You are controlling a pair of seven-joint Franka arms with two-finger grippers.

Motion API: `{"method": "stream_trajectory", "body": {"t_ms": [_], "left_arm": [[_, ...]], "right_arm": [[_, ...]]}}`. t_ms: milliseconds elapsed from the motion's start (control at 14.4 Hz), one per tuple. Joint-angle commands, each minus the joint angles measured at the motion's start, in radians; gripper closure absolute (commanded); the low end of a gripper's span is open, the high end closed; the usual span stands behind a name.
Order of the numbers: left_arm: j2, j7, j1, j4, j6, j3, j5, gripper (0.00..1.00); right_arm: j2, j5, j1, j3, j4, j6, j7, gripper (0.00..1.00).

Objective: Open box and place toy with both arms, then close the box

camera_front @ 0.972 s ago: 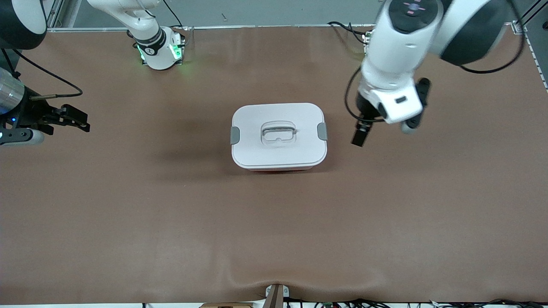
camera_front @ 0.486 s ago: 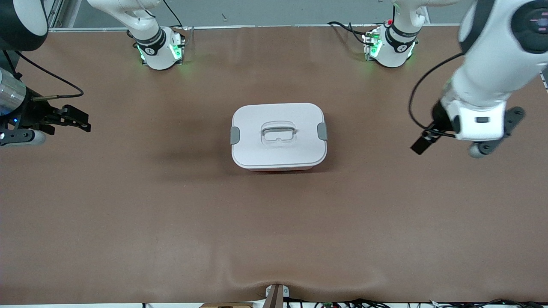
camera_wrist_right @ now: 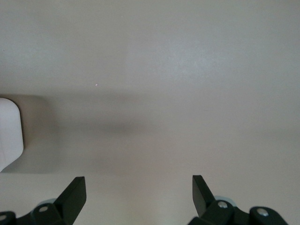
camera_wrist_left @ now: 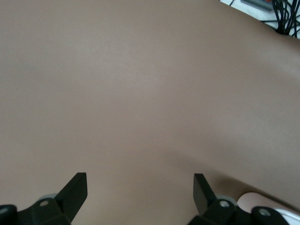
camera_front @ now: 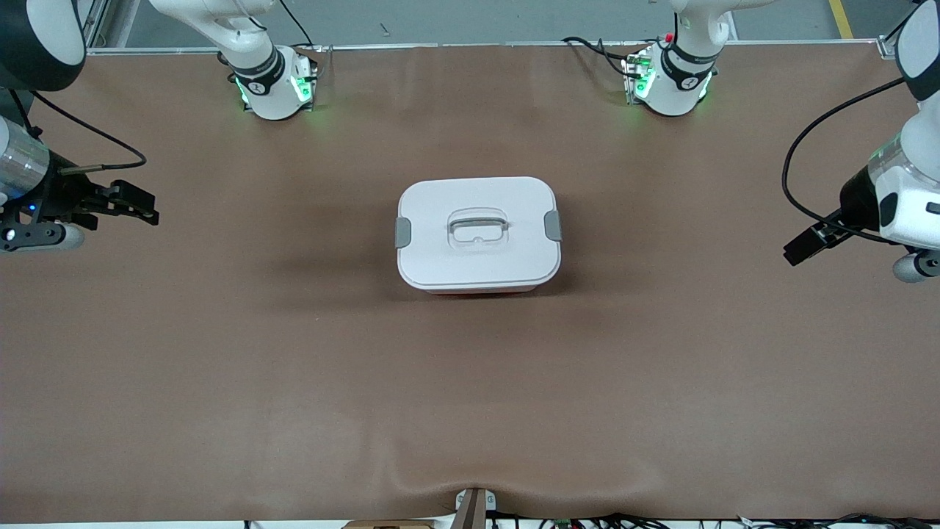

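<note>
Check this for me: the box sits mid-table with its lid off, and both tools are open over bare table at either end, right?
Not quite. The front view shows the lid on the box, with both grey clips at its sides. The rest holds: the left tool and the right tool are open over bare table at their own ends.

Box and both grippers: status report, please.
Left gripper open, empty, over the table's left-arm end. Right gripper open, empty, over the right-arm end. Box mid-table, lid on. Toy not visible. Nothing in the way.
</note>
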Motion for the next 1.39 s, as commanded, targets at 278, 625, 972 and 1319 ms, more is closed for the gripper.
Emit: {"method": "stream_trajectory", "body": {"t_ms": [278, 625, 972, 1319], "left_arm": [[-0.031, 0.257, 0.061, 0.004, -0.054, -0.011, -0.015, 0.00], [-0.053, 0.306, 0.062, 0.004, -0.075, -0.010, -0.008, 0.00], [-0.094, 0.351, 0.061, 0.002, -0.092, 0.004, -0.019, 0.00], [-0.157, 0.470, 0.017, -0.032, -0.132, 0.043, -0.061, 0.00]], "right_arm": [[-0.016, -0.014, -0.006, 0.007, -0.007, -0.010, 0.009, 0.00], [-0.016, 0.001, -0.014, 0.003, 0.007, -0.029, 0.013, 0.00], [-0.019, 0.003, -0.026, 0.002, 0.054, -0.090, 0.013, 0.00], [-0.021, 0.041, -0.030, 0.000, 0.048, -0.075, 0.007, 0.00]]}}
